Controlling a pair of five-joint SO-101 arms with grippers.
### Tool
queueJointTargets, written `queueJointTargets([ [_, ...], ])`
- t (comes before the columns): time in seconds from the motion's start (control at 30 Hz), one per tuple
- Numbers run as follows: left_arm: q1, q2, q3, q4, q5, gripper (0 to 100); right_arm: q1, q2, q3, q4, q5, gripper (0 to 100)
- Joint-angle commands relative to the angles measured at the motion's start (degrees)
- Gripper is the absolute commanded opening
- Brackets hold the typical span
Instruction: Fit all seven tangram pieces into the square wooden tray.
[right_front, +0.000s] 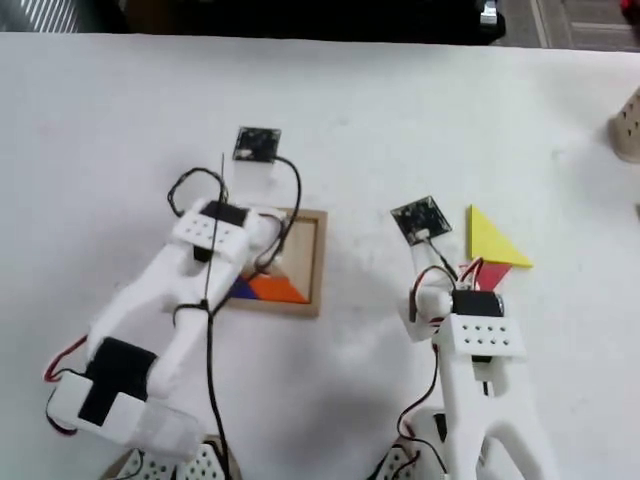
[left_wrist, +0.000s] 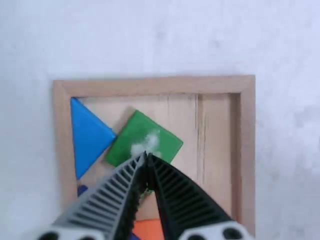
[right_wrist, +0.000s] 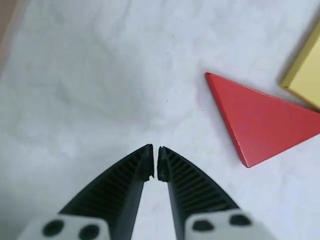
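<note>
**Left gripper** (left_wrist: 147, 159): the fingers are seen pressed together with nothing between them. The tips sit on or just above the green square (left_wrist: 150, 135); contact cannot be confirmed. The square lies tilted inside the square wooden tray (left_wrist: 245, 150), directly under the tips. A blue triangle (left_wrist: 87, 137) is noted just beside it, against the tray wall. An orange piece (left_wrist: 147, 227) is glimpsed back under the gripper body.

**Right gripper** (right_wrist: 155, 165): the fingers are closed to a hairline gap and nothing is held. It hangs over bare table. The red triangle (right_wrist: 260, 125) lies near, ahead of the tips and off to one side. The yellow triangle (right_wrist: 307, 80) lies just beyond it.

**Handling (judged):**
- The pieces are taken to be thin, stiff, light painted wood that slides easily when nudged.
- Lying flat, they offer little edge, so a pinch across two opposite edges is advised, with the fingers opened first.
- The green square is probably better pushed square than lifted.

**In the way:** the tray rim, the blue triangle and the arm parked over the tray. A perforated beige object (right_front: 628, 125) stands well apart from both grippers.
</note>
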Motion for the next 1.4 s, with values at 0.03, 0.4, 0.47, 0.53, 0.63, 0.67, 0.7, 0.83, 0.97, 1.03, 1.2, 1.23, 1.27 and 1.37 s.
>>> queueJointTargets([
  [0.03,0.7,2.8,-0.7,-13.1,4.0,2,0.4,-1.0,-0.4,-0.8,0.6,1.8],
  [0.4,3.6,11.4,-8.2,-3.5,5.1,2,0.4,-1.0,-0.4,-0.7,0.6,1.8],
  [0.47,3.3,11.4,-8.5,-0.4,3.4,2,0.4,-1.0,-0.4,-0.7,0.6,1.8],
  [0.53,2.4,11.3,-8.6,1.9,2.5,2,0.4,-1.0,-0.4,-0.8,0.6,1.8],
  [0.63,0.1,11.2,-8.9,4.7,2.4,2,0.4,-1.0,-0.4,-0.9,0.6,1.8],
  [0.67,-0.7,11.2,-9.6,5.6,2.0,2,0.4,-1.0,-0.4,-1.0,0.6,1.8],
  [0.7,-1.5,11.2,-10.4,6.9,1.6,2,0.4,-1.0,-0.4,-1.0,0.6,1.8],
  [0.83,-2.2,11.2,-13.5,11.7,-0.6,2,0.3,-1.0,-0.4,-1.0,0.6,1.8],
  [0.97,-1.2,11.3,-14.2,13.1,-1.6,2,0.1,-1.0,-0.4,-1.1,0.6,1.8],
  [1.03,-1.2,11.3,-14.2,13.1,-1.4,2,0.1,-1.0,-0.4,-1.1,0.6,1.8],
  [1.2,-1.2,11.2,-14.2,12.7,-1.4,2,0.1,-1.0,-0.4,-1.1,0.6,1.8],
  [1.23,-1.2,11.2,-14.2,12.7,-1.4,2,0.1,-1.0,-0.4,-1.1,0.6,1.8],
  [1.27,-1.2,11.0,-14.2,12.7,-1.4,2,0.1,-1.0,-0.4,-1.1,0.6,1.8],
  [1.37,-1.5,8.2,-13.6,13.1,-1.4,2,0.1,-1.0,-0.4,-1.1,0.6,1.8],
])
